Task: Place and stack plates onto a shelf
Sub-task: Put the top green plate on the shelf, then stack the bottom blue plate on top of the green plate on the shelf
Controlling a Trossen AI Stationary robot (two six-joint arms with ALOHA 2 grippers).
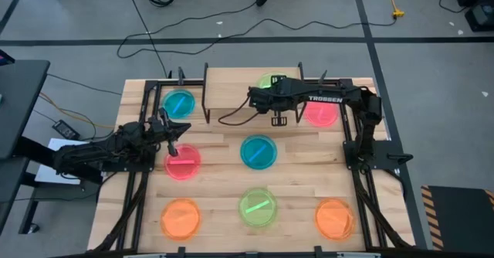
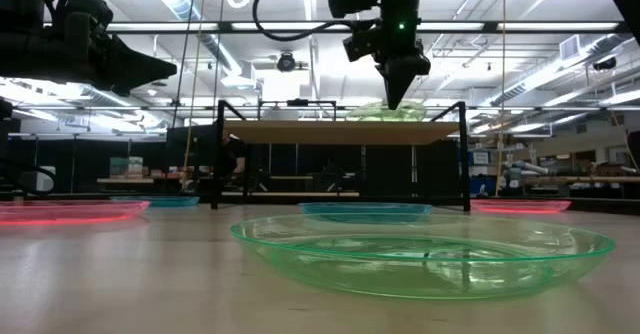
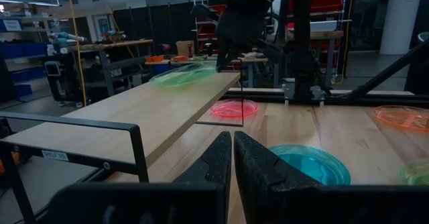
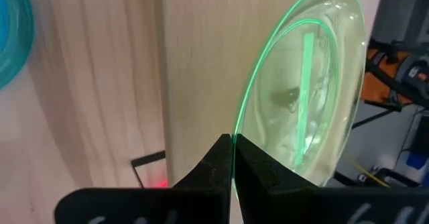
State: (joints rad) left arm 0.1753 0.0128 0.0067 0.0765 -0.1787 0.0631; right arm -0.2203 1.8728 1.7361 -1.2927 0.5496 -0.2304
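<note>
The shelf (image 1: 231, 88) (image 2: 340, 131) stands at the table's far side. A green plate (image 1: 268, 80) (image 4: 315, 83) is at the shelf's top, with my right gripper (image 2: 393, 99) (image 4: 232, 140) shut on it from above. My left gripper (image 1: 171, 134) (image 3: 232, 140) is shut and level at the table's left, holding nothing, just beyond a pink-red plate (image 1: 183, 163). More plates lie flat on the table: teal (image 1: 179, 103), teal (image 1: 258, 152), pink-red (image 1: 320, 113), green (image 1: 257, 206), orange (image 1: 181, 218) and orange (image 1: 334, 218). My right gripper pinches the green plate's rim (image 4: 236, 127) between its two fingertips, at the edge nearest the gripper. The fingers slant steeply down from above (image 2: 395, 79). The plate reaches away from the fingers over the shelf board (image 4: 194, 70); whether it rests on the board I cannot tell.
The shelf's black legs (image 2: 216, 154) (image 2: 464, 154) stand on the table. The shelf board left of the green plate is bare (image 3: 147, 110). Black frame rails (image 1: 131, 204) (image 1: 370, 204) run along the table's left and right sides.
</note>
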